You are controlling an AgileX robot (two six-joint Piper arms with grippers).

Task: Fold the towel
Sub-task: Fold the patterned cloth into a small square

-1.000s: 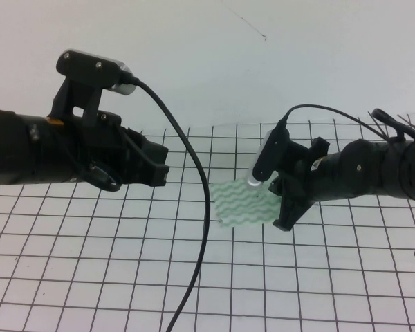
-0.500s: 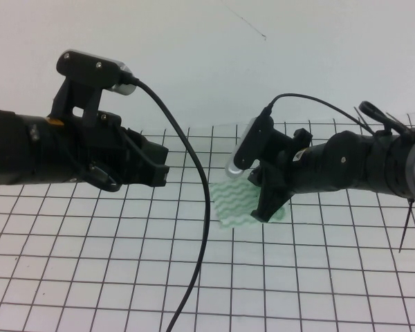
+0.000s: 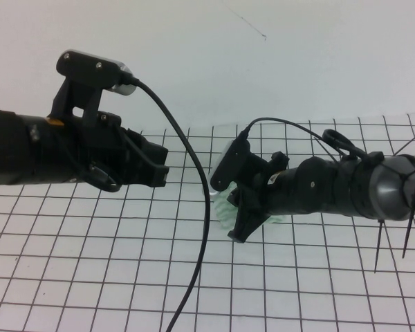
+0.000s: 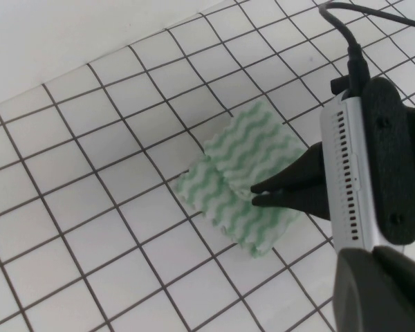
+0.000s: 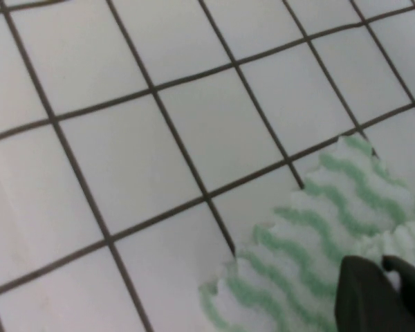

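The towel [image 4: 225, 200], white with green wavy stripes, lies on the gridded table, one half folded over the other. My right gripper [image 4: 254, 194] is shut on the edge of the upper layer [image 4: 259, 149]. The right wrist view shows its dark fingertips [image 5: 363, 283] pinching the towel [image 5: 297, 242] low over the table. From the high view the right gripper [image 3: 236, 234] covers most of the towel [image 3: 223, 211]. My left gripper [image 3: 160, 166] hovers shut and empty to the left, well above the table.
The table [image 3: 90, 277] is white with a black grid. A black cable [image 3: 204, 228] hangs from the left arm, just left of the towel. A pale wall [image 3: 263, 69] lies behind the grid.
My right gripper has moved left with the towel's edge, folding it over. The towel is now mostly hidden under the arm in the high view. The left arm has not moved.
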